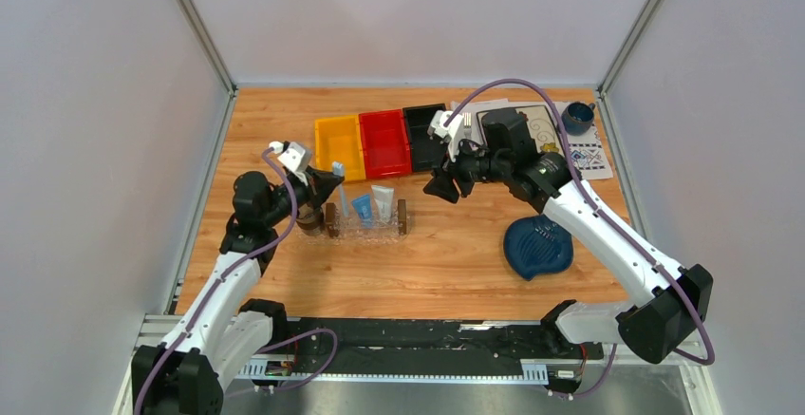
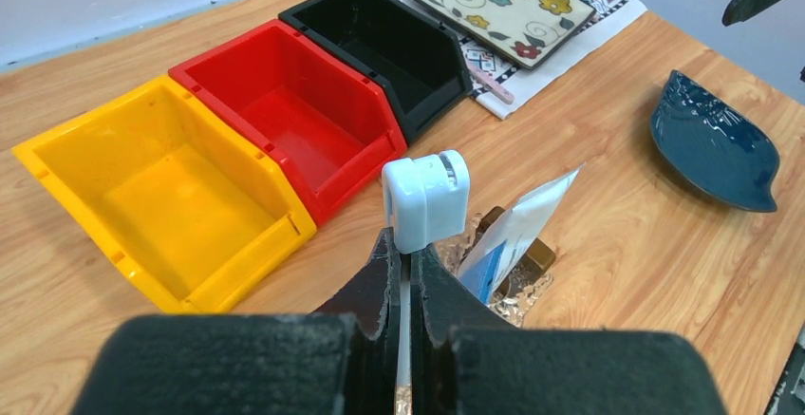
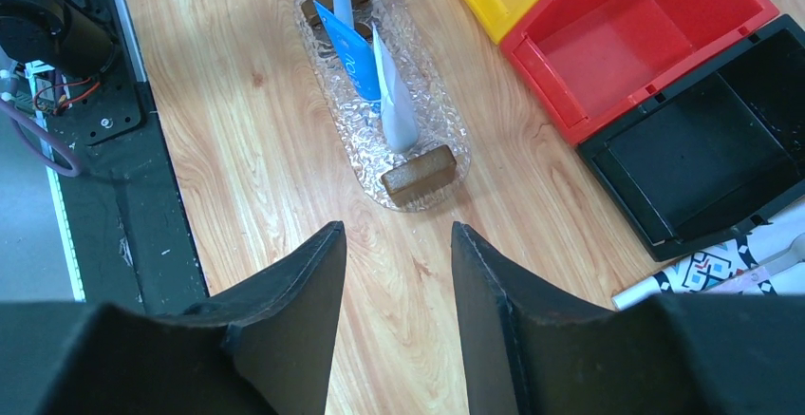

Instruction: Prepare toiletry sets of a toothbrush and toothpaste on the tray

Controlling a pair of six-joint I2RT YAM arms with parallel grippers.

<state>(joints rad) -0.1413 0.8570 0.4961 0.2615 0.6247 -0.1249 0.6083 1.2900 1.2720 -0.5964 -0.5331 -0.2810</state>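
The clear textured tray (image 1: 368,232) lies mid-table with a brown block (image 1: 402,216) at each short end. A bright blue tube (image 1: 362,208) and a white-grey tube (image 1: 383,202) lean in it. My left gripper (image 1: 327,187) is shut on the pale blue toothbrush (image 1: 338,170), held upright over the tray's left end. In the left wrist view the toothbrush head (image 2: 427,197) sticks up past my gripper (image 2: 406,249), with a tube (image 2: 527,220) just beyond. My right gripper (image 1: 444,187) is open and empty, right of the tray; its wrist view shows the gripper (image 3: 394,235), tray (image 3: 446,130) and tubes (image 3: 394,102).
Yellow (image 1: 340,144), red (image 1: 383,140) and black (image 1: 422,135) bins stand in a row behind the tray. A dark blue leaf dish (image 1: 538,246) lies at the right. A floral plate (image 1: 532,125) on a mat, a pink-handled fork (image 2: 489,83) and a blue cup (image 1: 577,116) are at the back right.
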